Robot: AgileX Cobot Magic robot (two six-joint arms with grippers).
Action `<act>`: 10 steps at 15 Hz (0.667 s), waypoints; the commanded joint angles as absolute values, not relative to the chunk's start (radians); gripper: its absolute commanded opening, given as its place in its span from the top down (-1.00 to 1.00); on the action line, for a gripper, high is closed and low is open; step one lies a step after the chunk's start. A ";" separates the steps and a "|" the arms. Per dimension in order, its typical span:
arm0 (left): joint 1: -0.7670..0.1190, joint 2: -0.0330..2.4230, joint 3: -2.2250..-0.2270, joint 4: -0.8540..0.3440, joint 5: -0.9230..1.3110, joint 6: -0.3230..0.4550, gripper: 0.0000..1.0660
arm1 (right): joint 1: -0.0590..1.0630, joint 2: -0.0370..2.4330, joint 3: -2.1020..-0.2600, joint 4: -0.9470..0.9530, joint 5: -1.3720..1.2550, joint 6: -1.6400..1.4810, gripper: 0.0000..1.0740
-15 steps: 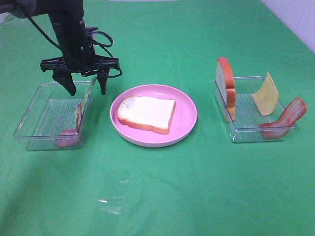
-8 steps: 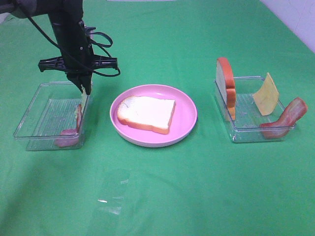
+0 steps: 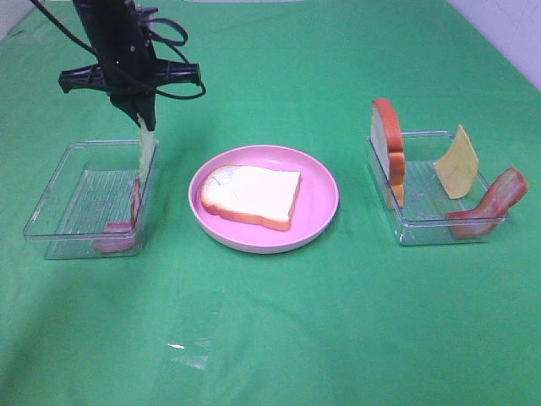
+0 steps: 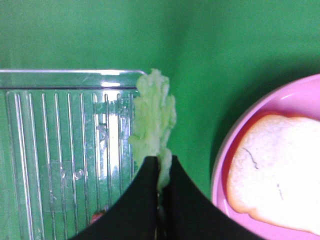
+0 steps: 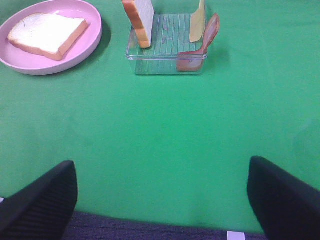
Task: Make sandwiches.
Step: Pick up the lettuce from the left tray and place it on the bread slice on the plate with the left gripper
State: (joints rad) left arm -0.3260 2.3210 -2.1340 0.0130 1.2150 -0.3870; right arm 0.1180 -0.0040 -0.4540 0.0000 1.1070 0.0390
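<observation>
With the left gripper (image 3: 144, 124) pinching the lettuce leaf (image 3: 147, 154) above the left tray (image 3: 57, 201), the next move is probably rightward, onto the bread slice (image 3: 252, 194).

Matte black arm (image 3: 114, 38), looping cables (image 3: 175, 32), tapered fingers (image 4: 137, 205).

We saw green cloth table (image 3: 270, 338) with three things sat flat in row, none touching: clear tray (image 3: 80, 245) on left, pink plate (image 3: 319, 203) in middle, second clear tray (image 3: 427, 230) on right.
</observation>
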 commanded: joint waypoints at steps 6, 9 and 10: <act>-0.329 2.183 -2.175 -0.025 1.279 -0.376 1.00 | 0.118 -0.030 -0.450 0.000 1.103 0.026 -0.67; -0.329 2.194 -2.175 -0.137 1.236 -0.374 1.00 | 0.118 -0.030 -0.450 0.000 1.103 0.026 -0.67; -0.329 2.198 -2.175 -0.166 1.223 -0.368 1.00 | 0.118 -0.030 -0.450 0.000 1.103 0.026 -0.67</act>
